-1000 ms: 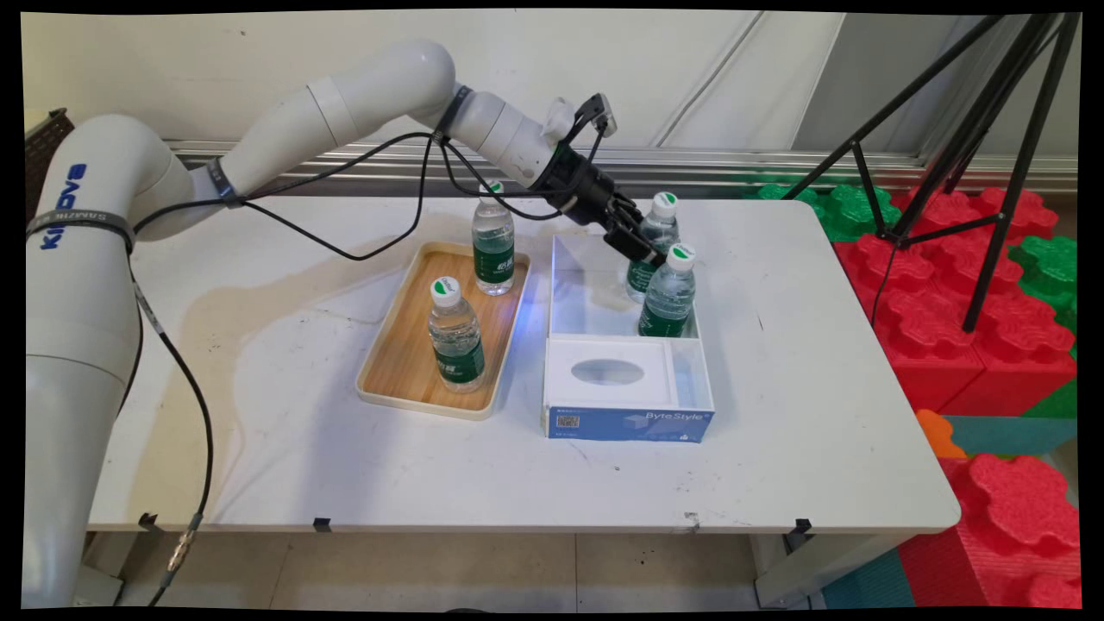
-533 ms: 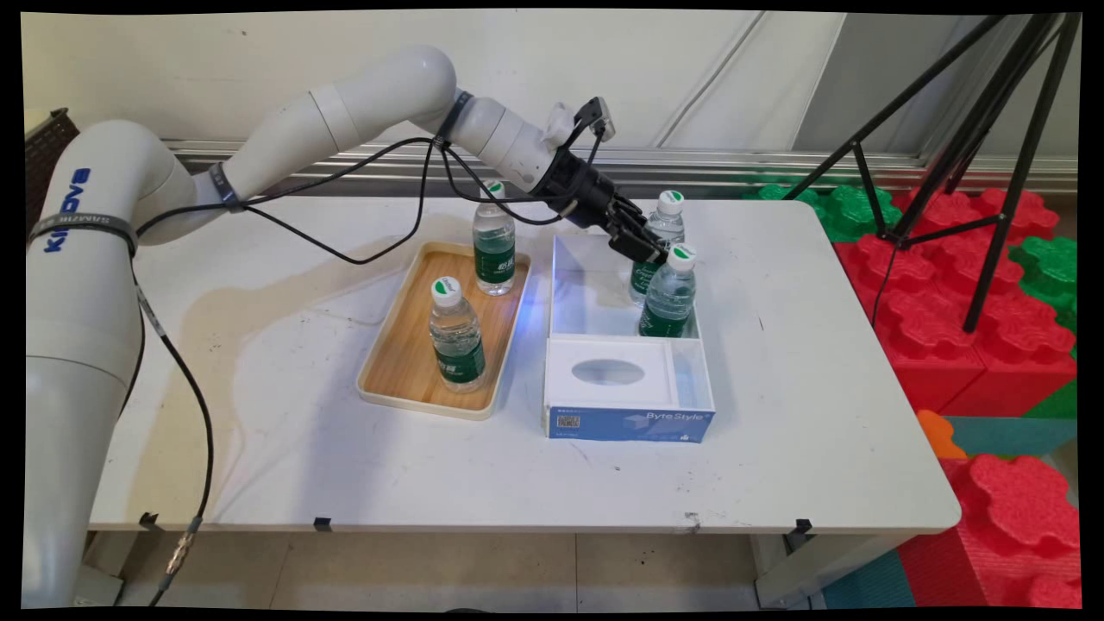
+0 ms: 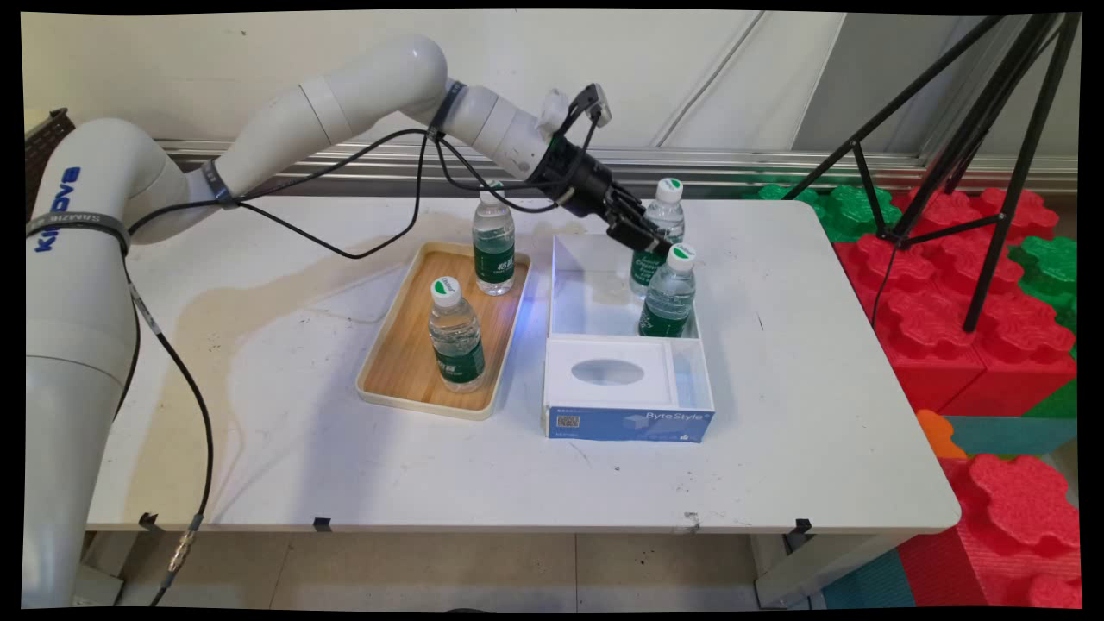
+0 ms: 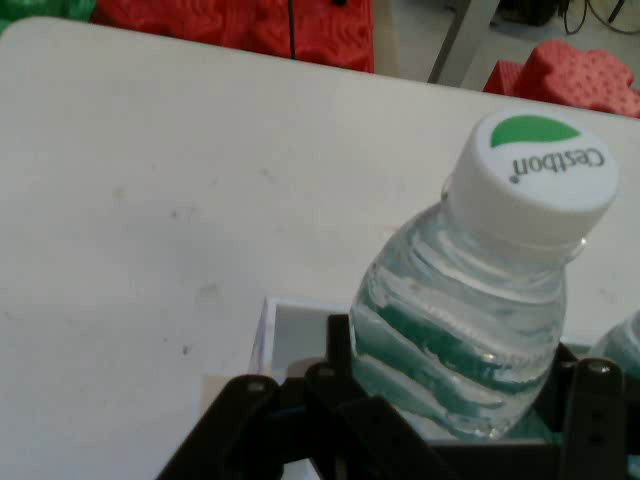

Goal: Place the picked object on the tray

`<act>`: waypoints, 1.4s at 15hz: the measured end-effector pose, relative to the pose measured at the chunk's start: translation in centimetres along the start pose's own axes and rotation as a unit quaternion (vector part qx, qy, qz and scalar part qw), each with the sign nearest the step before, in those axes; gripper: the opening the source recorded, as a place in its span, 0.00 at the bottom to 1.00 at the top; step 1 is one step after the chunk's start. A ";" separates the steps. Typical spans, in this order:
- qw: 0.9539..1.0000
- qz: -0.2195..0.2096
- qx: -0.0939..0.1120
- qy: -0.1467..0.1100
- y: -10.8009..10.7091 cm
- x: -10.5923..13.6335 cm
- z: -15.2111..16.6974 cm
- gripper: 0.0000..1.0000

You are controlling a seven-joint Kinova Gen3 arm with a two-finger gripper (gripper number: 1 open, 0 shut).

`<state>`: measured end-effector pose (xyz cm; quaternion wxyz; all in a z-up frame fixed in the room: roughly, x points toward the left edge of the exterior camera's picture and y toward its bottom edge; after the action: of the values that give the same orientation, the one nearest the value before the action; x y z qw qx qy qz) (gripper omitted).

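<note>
A: What stands at the left of the table [image 3: 259, 448]?

B: A wooden tray [image 3: 373, 390] with a cream rim. Two water bottles stand upright in it: the front tray bottle [image 3: 455, 336] at its near end and the rear tray bottle [image 3: 493, 243] at its far end. They are apart from each other.

A: And beside the tray?

B: Just to its right sits a white box [image 3: 630, 424] with a blue front panel. Its near part is covered by a white insert [image 3: 608, 371] with an oval opening. Its far part is an open compartment.

A: Where is the gripper [image 3: 642, 237]?

B: Over the far right corner of that compartment, reaching in at a slant from the upper left. It is clamped on the far bottle [image 3: 666, 207], one finger on each side of the body below the neck. In the hand view, the clear ribbed body with its green label sits between the black linkage, white cap on.

A: Is that bottle standing on the box floor?

B: I cannot tell. The near bottle [image 3: 669, 297] stands upright just in front of it in the same compartment and hides its base.

A: Further right?

B: Off the table lie red and green foam blocks [image 3: 949, 285], with a black tripod [image 3: 949, 147] standing over them.
</note>
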<state>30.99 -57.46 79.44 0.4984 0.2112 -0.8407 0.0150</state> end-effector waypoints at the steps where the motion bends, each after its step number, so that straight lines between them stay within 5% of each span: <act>1: 1.000 0.000 0.001 0.004 0.0 0.3 -0.3 0.00; 12: 0.998 -0.005 -0.010 0.069 2.4 3.6 -6.4 0.00; 21: 0.995 -0.001 -0.012 0.099 5.3 3.3 -13.1 0.00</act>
<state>38.58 -50.68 89.82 0.5816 0.2036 -0.7872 0.0246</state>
